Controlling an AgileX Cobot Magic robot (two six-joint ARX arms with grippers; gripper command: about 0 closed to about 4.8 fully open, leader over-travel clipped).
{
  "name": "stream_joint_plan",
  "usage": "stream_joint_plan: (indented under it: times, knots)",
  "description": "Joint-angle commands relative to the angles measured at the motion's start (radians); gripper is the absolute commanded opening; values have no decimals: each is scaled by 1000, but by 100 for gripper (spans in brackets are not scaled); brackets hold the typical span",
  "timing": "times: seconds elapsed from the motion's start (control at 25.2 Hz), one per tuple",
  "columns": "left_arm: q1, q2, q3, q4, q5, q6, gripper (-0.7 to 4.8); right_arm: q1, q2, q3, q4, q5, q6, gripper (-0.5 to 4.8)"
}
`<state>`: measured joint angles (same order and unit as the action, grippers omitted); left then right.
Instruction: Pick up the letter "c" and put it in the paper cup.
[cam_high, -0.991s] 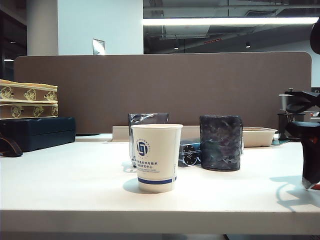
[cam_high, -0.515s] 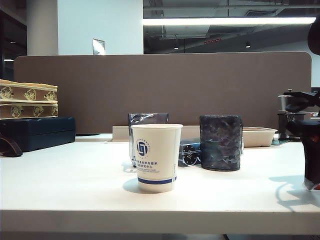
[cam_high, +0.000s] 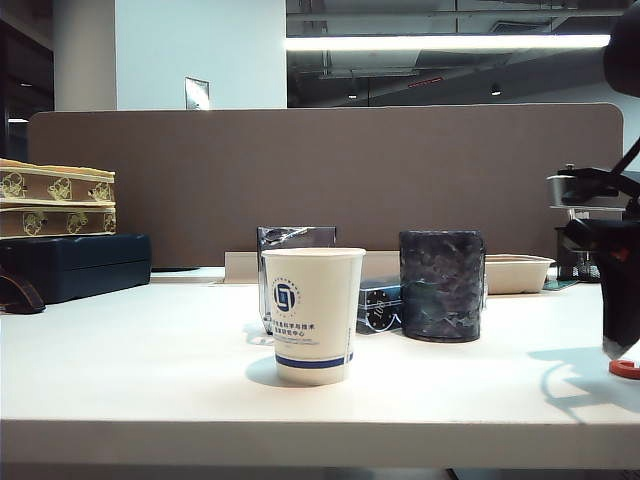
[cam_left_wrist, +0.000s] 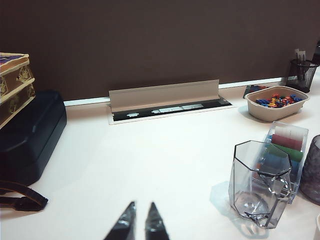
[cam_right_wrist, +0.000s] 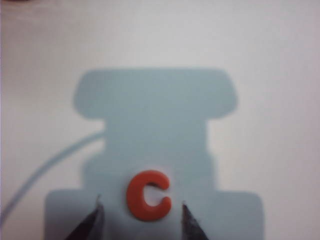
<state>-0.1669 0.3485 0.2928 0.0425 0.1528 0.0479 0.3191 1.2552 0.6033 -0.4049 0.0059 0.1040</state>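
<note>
1. The white paper cup with a round blue logo and a blue band near its base (cam_high: 312, 314) is seen upright nearest the front edge of the white table (cam_high: 130, 370), roughly at the middle of the exterior view.
2. The small flat red-orange plastic letter "c" (cam_right_wrist: 148, 195) is found lying flat on the table at the far right of the exterior view (cam_high: 625, 368), well apart from the cup.
3. The right gripper (cam_right_wrist: 141, 217) is held just above the letter, its two dark fingertips (cam_right_wrist: 95, 216) parted on either side of the piece (a gap is visible on each side, so nothing is gripped).
4. The left gripper (cam_left_wrist: 139, 224) is shown high over bare table at the left, its two pointed fingertips (cam_left_wrist: 128, 223) drawn nearly together with only a thin slit between them and nothing held.
5. Behind the cup a clear angular plastic holder (cam_left_wrist: 260, 182) and a dark mottled blue-black cylindrical holder (cam_high: 442, 285) are placed, the latter to the right.
6. Farther back a shallow beige tray of coloured pieces (cam_left_wrist: 251, 106) and a black mesh pen holder (cam_left_wrist: 302, 75) are set before the brown partition (cam_high: 330, 170).
7. At the left a dark blue case (cam_high: 75, 262) is stacked with patterned boxes (cam_high: 55, 200).
</note>
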Motion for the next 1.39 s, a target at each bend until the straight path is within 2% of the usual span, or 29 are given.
stream_joint_plan:
  times: [0.04,1.39]
  knots:
    - [0,0,1,16,5,-4,26,0,0,3,-6,22,-4,198]
    - [0,0,1,16,5,-4,26,0,45,4,42,17,-11,198]
